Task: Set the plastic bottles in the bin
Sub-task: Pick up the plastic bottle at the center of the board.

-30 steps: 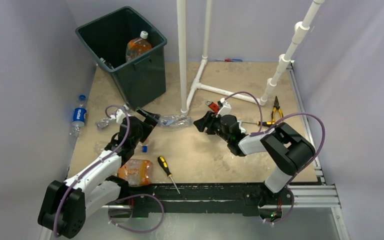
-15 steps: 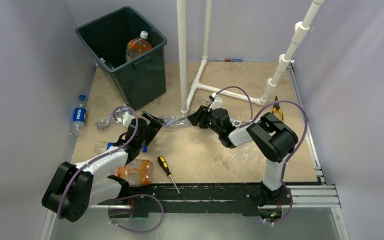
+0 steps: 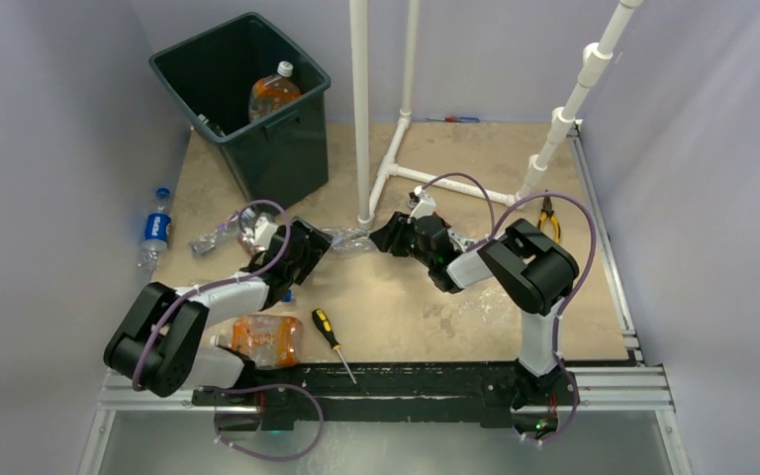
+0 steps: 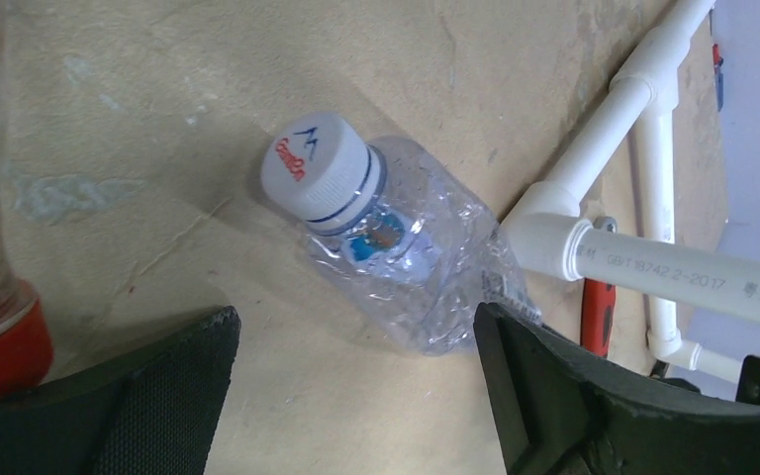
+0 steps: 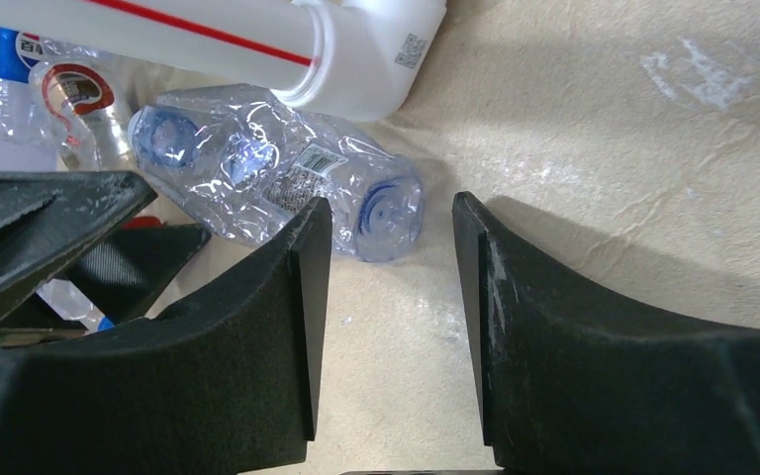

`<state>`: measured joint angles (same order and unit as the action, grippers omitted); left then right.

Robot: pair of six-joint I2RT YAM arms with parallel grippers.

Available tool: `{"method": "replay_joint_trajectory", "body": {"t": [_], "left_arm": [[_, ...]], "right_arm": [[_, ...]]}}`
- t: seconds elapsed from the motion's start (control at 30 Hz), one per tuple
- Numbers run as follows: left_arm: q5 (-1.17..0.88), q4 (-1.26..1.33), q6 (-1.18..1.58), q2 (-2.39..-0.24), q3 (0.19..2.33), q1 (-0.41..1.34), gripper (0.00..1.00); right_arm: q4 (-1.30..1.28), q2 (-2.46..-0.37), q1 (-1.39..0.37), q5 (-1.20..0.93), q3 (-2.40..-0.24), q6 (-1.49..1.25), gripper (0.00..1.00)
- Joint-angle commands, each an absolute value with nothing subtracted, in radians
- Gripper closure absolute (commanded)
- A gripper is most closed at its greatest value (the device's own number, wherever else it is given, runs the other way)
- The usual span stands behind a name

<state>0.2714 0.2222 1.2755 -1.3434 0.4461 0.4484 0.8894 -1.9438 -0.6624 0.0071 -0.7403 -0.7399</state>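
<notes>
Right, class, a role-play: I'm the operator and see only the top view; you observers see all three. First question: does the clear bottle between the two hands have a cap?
Observer: Yes. The left wrist view shows a white cap on the bottle.
Operator: Is the left hand on it?
Observer: No. The left hand is open; the bottle lies ahead of its fingers, untouched.
Operator: And the right hand?
Observer: The right hand is open too; its view shows the bottle's other end at the gap between its fingertips, not clamped.
</notes>
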Motion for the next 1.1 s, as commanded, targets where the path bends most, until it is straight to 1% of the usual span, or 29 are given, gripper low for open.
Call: {"method": "replay_joint_trajectory", "body": {"t": [0.0, 0.13, 0.23, 0.43, 0.53, 0.67, 0.8, 0.83, 0.87, 0.97, 1.07], "left_arm": [[0.315, 0.261, 1.314, -1.405, 0.497, 0.456, 0.12], [0.319, 0.264, 1.317, -1.463, 0.54, 0.46, 0.13], [0.322, 0.268, 1.322, -1.496, 0.556, 0.465, 0.18], [0.33, 0.303, 1.334, -1.53, 0.538, 0.477, 0.37], [0.32, 0.323, 1.328, -1.553, 0.537, 0.482, 0.45], [0.295, 0.347, 1.3, -1.59, 0.546, 0.49, 0.46], [0.264, 0.394, 1.273, -1.616, 0.537, 0.503, 0.48], [0.26, 0.415, 1.264, -1.623, 0.532, 0.508, 0.5], [0.261, 0.43, 1.257, -1.629, 0.525, 0.512, 0.55], [0.251, 0.474, 1.255, -1.641, 0.498, 0.515, 0.73], [0.239, 0.498, 1.258, -1.623, 0.466, 0.515, 0.89]], "right_arm": [[0.853, -1.92, -0.699, 0.002, -0.74, -0.713, 0.51], [0.842, -1.868, -0.732, 0.014, -0.688, -0.721, 0.51], [0.841, -1.813, -0.746, 0.018, -0.649, -0.73, 0.52], [0.832, -1.704, -0.758, 0.016, -0.584, -0.738, 0.51], [0.815, -1.641, -0.761, 0.015, -0.562, -0.737, 0.46], [0.76, -1.559, -0.761, 0.013, -0.549, -0.712, 0.38], [0.738, -1.495, -0.761, 0.012, -0.525, -0.69, 0.34], [0.735, -1.486, -0.761, 0.011, -0.519, -0.685, 0.34], [0.735, -1.478, -0.761, 0.01, -0.513, -0.681, 0.34], [0.731, -1.46, -0.761, 0.004, -0.498, -0.673, 0.34], [0.715, -1.436, -0.761, 0.002, -0.493, -0.662, 0.34]]}}
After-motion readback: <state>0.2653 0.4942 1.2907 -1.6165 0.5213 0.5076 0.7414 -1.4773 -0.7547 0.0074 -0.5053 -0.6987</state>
